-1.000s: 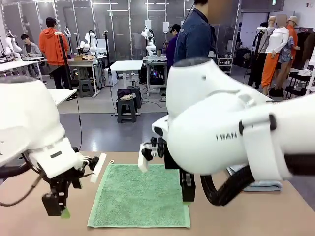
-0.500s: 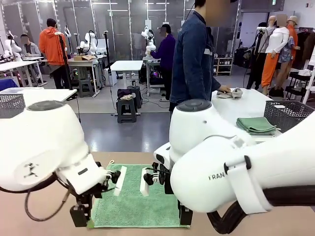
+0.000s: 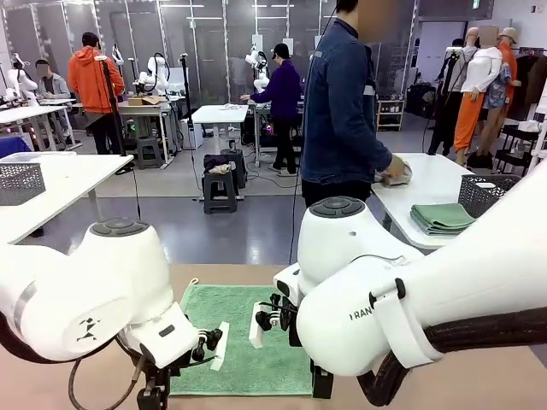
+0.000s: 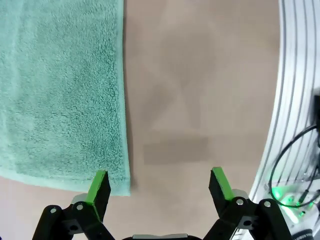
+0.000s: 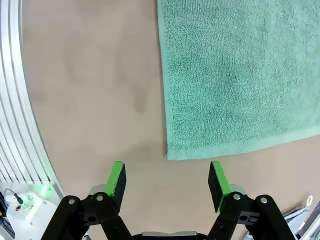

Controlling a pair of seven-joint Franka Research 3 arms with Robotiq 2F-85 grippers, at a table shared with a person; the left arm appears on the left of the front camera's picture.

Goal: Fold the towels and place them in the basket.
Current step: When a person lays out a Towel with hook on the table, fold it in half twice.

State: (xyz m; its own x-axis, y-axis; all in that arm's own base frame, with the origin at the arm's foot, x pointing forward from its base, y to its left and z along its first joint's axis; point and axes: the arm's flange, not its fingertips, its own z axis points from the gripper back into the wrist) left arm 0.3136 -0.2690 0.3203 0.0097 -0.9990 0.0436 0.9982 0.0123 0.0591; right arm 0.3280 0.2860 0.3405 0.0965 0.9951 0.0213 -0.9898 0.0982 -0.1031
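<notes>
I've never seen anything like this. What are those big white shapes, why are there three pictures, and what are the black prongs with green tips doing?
The big white shapes are two robot arms, the left arm and the right arm. The wide picture comes from a camera between them, looking across the table. The other two come from cameras on the wrists, looking along each arm's claw: two black fingers with green pads. A green towel lies flat and unfolded on the table. The left gripper hangs open by one near corner, the right gripper open above the other. Neither holds anything.
</notes>
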